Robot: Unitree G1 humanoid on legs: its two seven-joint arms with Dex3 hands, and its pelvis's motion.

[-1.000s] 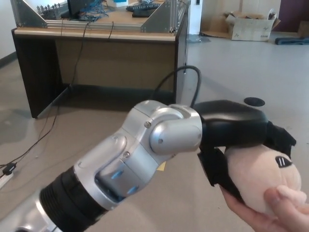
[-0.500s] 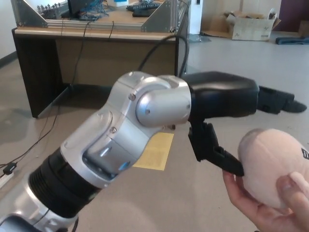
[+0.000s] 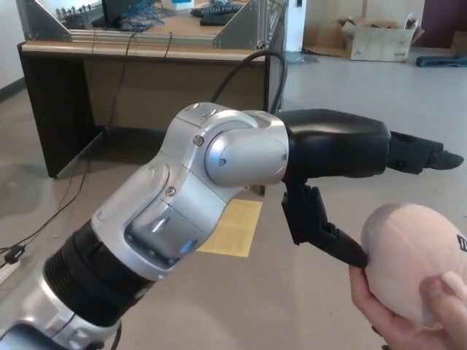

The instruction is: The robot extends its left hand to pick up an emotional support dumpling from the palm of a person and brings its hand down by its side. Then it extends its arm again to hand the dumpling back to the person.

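Dumpling [image 3: 416,259]: pale pink plush, rounded, one dark mark at its edge; cradled in a person's hand [image 3: 408,324], below the left hand [image 3: 365,182]. Left hand spread wide, nothing gripped; thumb tip touches the plush. Grey floor, yellow sheet [image 3: 235,227] beneath. Wooden desk [image 3: 146,80] seen beyond, cardboard box [image 3: 379,38] behind.

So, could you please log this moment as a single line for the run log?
left robot hand: open, empty | dumpling: in person's hand, below robot hand | thumb: near dumpling | right: not in view
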